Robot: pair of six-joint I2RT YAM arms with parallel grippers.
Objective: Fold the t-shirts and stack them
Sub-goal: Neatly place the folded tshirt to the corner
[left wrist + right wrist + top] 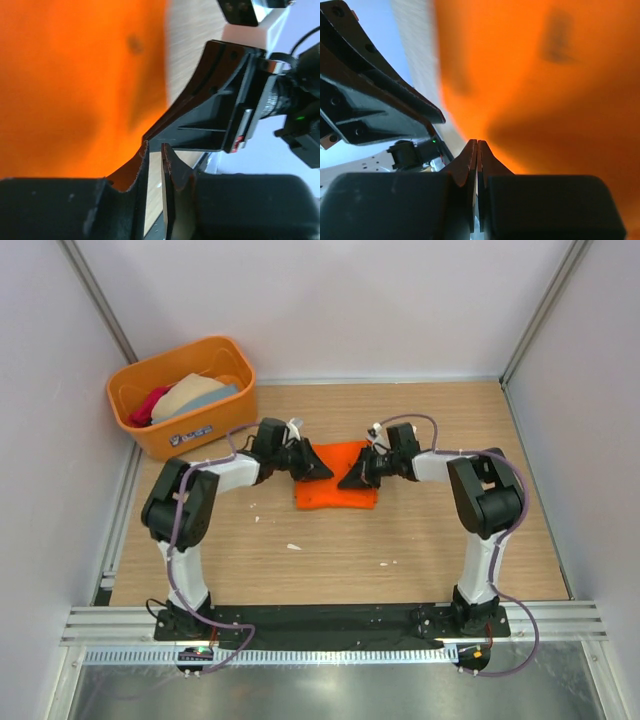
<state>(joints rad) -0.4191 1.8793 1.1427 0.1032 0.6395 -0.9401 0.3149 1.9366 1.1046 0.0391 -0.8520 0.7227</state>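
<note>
Right of the rigid plastic tub, a soft orange shirt lay as a flat rectangle (bare wooden table all round). The left gripper's jaws stood a slit apart, and the right gripper's were pressed together.

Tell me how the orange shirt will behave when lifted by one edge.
The shirt will likely flop: it lies flat like thin cloth. Probably light, being so thin. Its layers may fall open, as it looks loosely folded.

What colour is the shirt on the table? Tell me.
Bright orange shirt, best in the top view.
</note>
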